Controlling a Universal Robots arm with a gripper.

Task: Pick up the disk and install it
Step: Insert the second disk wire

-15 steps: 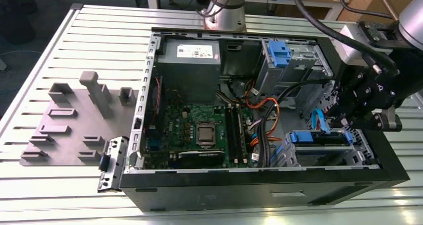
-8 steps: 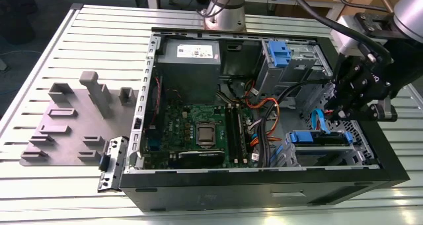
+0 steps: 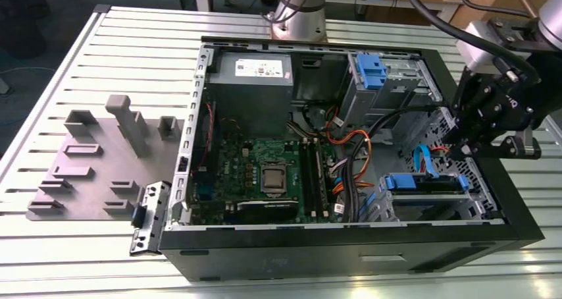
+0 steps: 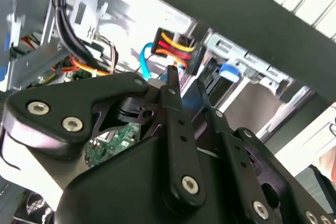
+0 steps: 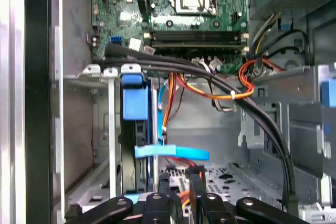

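Gripper (image 5: 180,182): matte black linkage fingers are seen nearly closed, nothing held, inside the open case.
Disk (image 5: 134,129): blue plastic carrier is seated edge-on in the metal drive bay, just beyond the fingertips.
Motherboard (image 5: 173,19): green, flat, set farther back.

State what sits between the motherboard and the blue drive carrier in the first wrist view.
In the first wrist view, black cables run between the motherboard and blue drive carrier.

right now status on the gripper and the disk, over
Gripper over the case's drive bay. Disk seated in the bay. Cables strung close by.
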